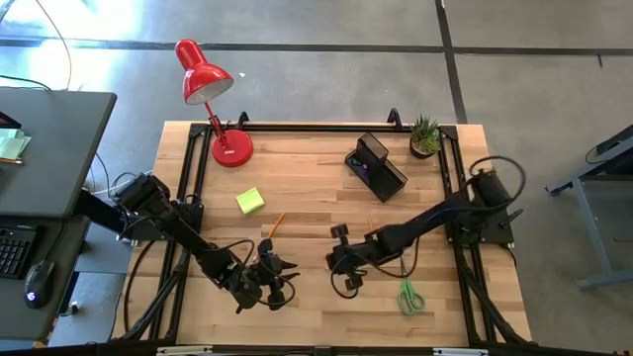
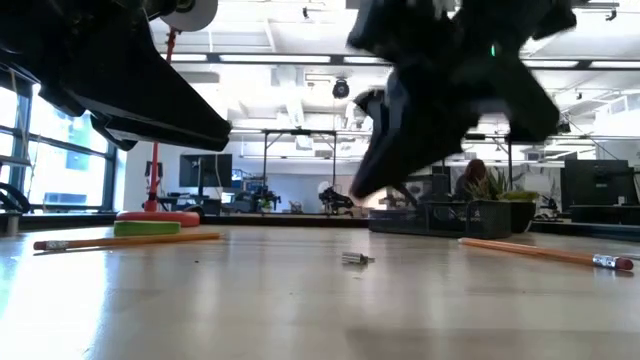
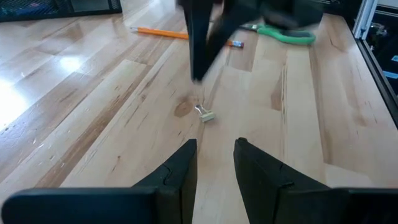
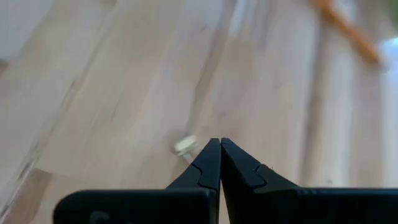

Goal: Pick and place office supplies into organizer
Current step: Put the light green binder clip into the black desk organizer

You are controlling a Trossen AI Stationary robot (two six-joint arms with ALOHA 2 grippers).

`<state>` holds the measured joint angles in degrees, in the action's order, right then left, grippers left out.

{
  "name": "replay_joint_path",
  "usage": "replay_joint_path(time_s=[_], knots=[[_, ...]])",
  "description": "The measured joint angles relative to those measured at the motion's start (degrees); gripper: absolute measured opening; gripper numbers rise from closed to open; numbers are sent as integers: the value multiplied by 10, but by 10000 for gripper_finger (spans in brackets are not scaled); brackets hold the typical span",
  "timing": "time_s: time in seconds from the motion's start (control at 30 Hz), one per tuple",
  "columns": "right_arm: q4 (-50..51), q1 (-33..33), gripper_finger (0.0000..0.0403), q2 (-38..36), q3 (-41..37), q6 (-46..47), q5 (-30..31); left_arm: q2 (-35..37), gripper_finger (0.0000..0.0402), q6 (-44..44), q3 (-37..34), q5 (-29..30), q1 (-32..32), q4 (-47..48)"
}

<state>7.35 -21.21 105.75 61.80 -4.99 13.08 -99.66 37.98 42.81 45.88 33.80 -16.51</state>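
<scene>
1. The counter (image 1: 316,173) is a pale wood top seen whole only from above; both dark arms reach in from its left and right edges toward the near middle.
2. The red desk lamp (image 1: 210,99) stands at the far left corner, its base on the wood. In the low view its base, stem and part of its head show, far off on the left.
3. The organizer (image 1: 377,165), a black mesh caddy, sits at the far right, just beside the potted plant (image 1: 425,136). Something purple shows inside it from above.
4. The left gripper (image 1: 280,279) hangs low over the near middle. Its wrist view shows the two fingers (image 3: 181,171) apart with nothing between them.
5. The right gripper (image 1: 341,269) is close by, to its right. Its own wrist view shows its tips pressed together, holding nothing.
6. The green-handled scissors (image 1: 409,297) lie near the right edge, apart from both grippers.
7. The sticky-note block (image 1: 250,201) lies left of centre.
8. One pencil (image 1: 276,224) lies near the block; another (image 2: 545,252) shows at the low view's right.
9. A small metal clip (image 3: 204,114) lies on the wood between the grippers, plain in the low and left wrist views, blurred in the right wrist view.
</scene>
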Motion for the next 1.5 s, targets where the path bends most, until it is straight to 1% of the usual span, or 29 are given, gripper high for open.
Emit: replay_joint_path(time_s=[0.13,0.23,0.33,0.43,0.57,0.67,0.77,0.83,0.97,1.07,1.1,1.3,1.5], knots=[[-12,0,1,-39,1,-4,4,0,92,0,0,-4,0,0],[-21,0,6,-43,2,6,-38,0,92,0,0,-8,0,0],[-33,0,20,-28,2,24,-73,0,92,0,0,-9,0,0],[-37,0,52,-3,2,2,-79,0,92,0,0,-11,0,0],[-69,3,112,31,2,-44,-113,0,92,0,0,-13,0,0],[-81,10,153,48,2,-59,-116,0,92,0,0,-13,0,0],[-81,22,182,52,1,-60,-125,0,92,0,0,-13,0,0],[-80,32,191,52,1,-61,-144,0,92,0,0,-13,0,0],[-80,54,187,52,1,-71,-212,0,92,0,0,-13,0,1],[-86,66,169,52,-3,-71,-273,0,92,0,0,-15,0,1],[-93,68,161,52,-8,-71,-282,0,92,0,0,-15,0,1],[-104,68,115,52,-31,-90,-240,0,92,0,0,-15,0,2],[-137,68,92,52,-32,-97,-244,0,92,0,0,-15,0,2]])
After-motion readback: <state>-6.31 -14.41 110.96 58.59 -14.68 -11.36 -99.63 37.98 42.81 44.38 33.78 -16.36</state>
